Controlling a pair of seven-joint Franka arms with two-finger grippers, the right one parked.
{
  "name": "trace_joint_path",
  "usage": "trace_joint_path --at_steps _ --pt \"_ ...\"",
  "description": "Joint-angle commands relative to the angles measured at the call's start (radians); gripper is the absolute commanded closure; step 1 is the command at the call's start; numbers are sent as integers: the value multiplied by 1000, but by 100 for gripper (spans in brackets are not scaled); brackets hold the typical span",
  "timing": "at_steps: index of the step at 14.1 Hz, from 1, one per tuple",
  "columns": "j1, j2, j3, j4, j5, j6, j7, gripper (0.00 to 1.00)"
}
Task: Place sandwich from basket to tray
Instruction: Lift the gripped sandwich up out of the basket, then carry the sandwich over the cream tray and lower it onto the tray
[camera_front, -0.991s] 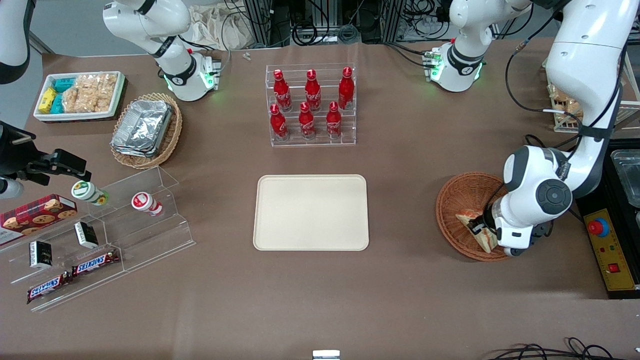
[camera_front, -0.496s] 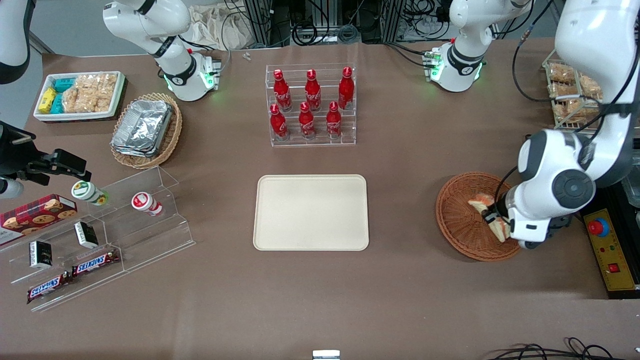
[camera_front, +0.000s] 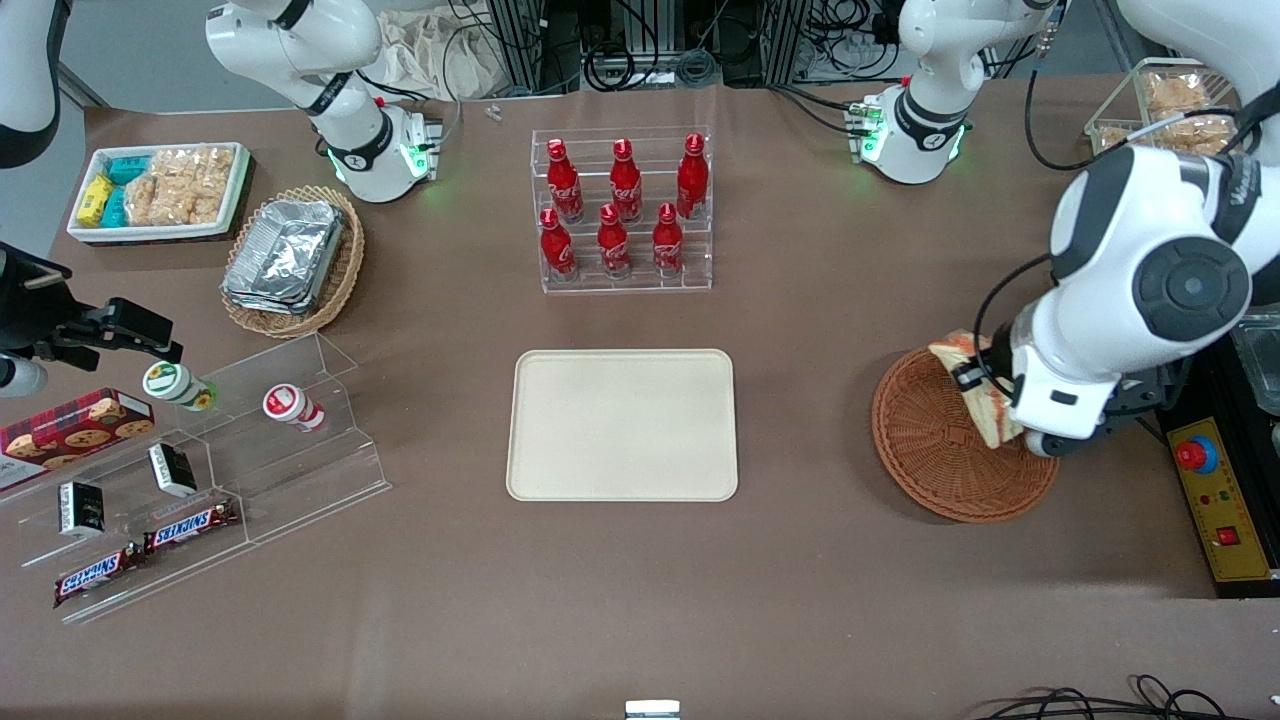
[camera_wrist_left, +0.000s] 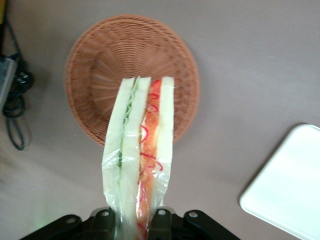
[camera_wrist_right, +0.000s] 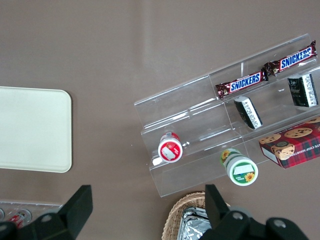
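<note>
My left gripper (camera_front: 985, 395) is shut on the sandwich (camera_front: 975, 390), a clear-wrapped wedge of pale bread with red-orange and green filling, and holds it in the air above the basket. In the wrist view the sandwich (camera_wrist_left: 140, 150) sticks out from between the fingers (camera_wrist_left: 162, 222), with the round reddish-brown wicker basket (camera_wrist_left: 95, 70) far below it, nothing lying in it. The basket (camera_front: 935, 450) sits toward the working arm's end of the table. The cream-beige tray (camera_front: 622, 424) lies bare at the table's middle; one corner of the tray (camera_wrist_left: 287, 187) shows in the wrist view.
A clear rack of red bottles (camera_front: 622, 210) stands farther from the camera than the tray. Toward the parked arm's end are a clear stepped shelf with snacks (camera_front: 200, 470), an oval wicker basket of foil containers (camera_front: 295, 262) and a white bin of snacks (camera_front: 160, 190). A control box (camera_front: 1222, 500) lies beside the basket.
The gripper has risen out of the basket with the sandwich in it, lifting it well clear of the wicker and slightly away from the camera.
</note>
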Motion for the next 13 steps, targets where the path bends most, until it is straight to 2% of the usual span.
trace_joint_path --at_steps 1,5,6,7,9,10,11,13 --pt "0 31 -92 37 -8 -16 22 100" --pt "-9 186 -229 21 1 133 4 100" --pt "-73 223 -226 18 16 204 -19 100" --pt "-140 266 -191 17 38 271 -83 100" --pt "-286 371 -110 20 198 391 -184 100" --pt "-349 414 -90 29 242 427 -249 100" --pt "-386 444 -53 30 262 453 -289 100" --pt "-418 479 -41 29 266 507 -289 100"
